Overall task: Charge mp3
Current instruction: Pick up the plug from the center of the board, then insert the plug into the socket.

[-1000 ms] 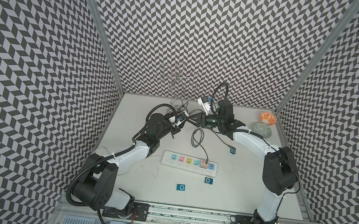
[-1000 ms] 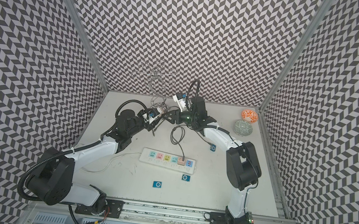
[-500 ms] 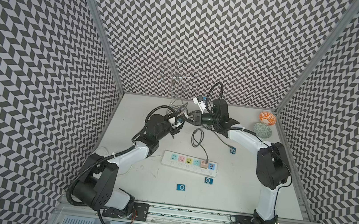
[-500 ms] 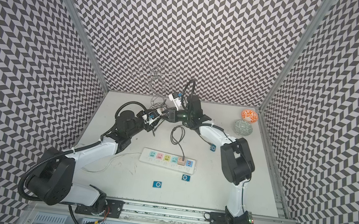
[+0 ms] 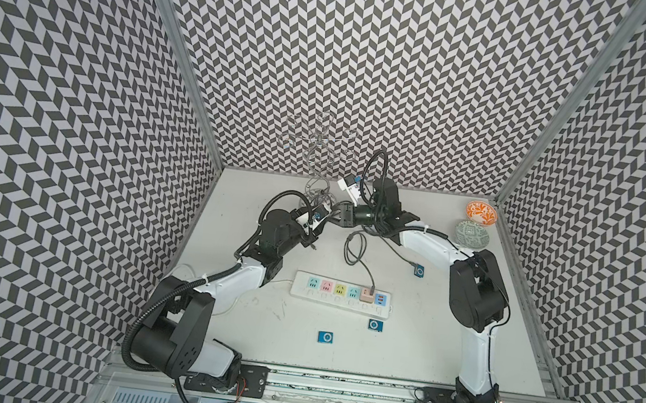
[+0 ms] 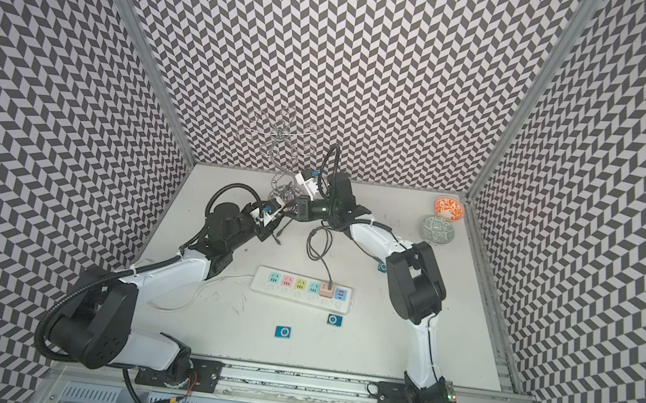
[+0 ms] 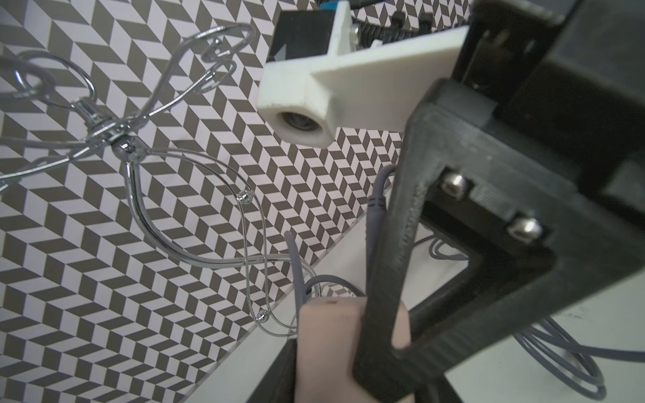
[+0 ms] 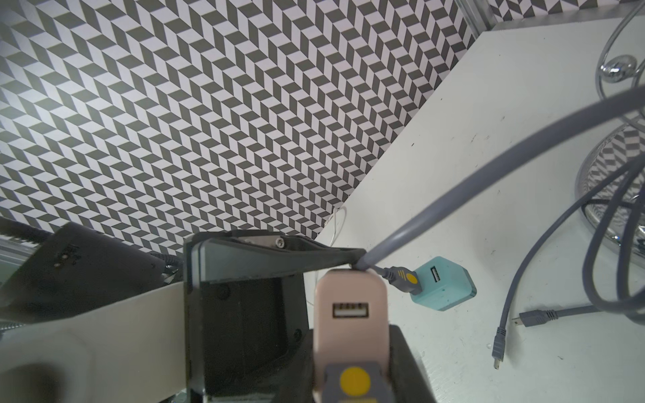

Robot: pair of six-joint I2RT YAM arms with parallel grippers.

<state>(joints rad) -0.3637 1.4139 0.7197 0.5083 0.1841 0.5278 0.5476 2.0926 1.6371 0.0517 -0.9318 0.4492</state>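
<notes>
Two claws meet, right claw [image 5: 339, 218] pinching a yellow-dotted grey plug [image 8: 350, 382], left claw [image 5: 325, 221] holding a pink charger block [image 8: 350, 335], so a crooked push could bend the plug, while the blue square mp3 players [image 5: 326, 337] lie well apart on the white bench [image 5: 421, 340].

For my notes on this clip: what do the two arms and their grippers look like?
Both the left arm and right arm have white tubular links joined by black joint housings, bolted to a silver rail. A black corrugated cable hose loops along the left arm. The left gripper and right gripper are black printed plastic with silver screws, each carrying a white camera mount.
</notes>
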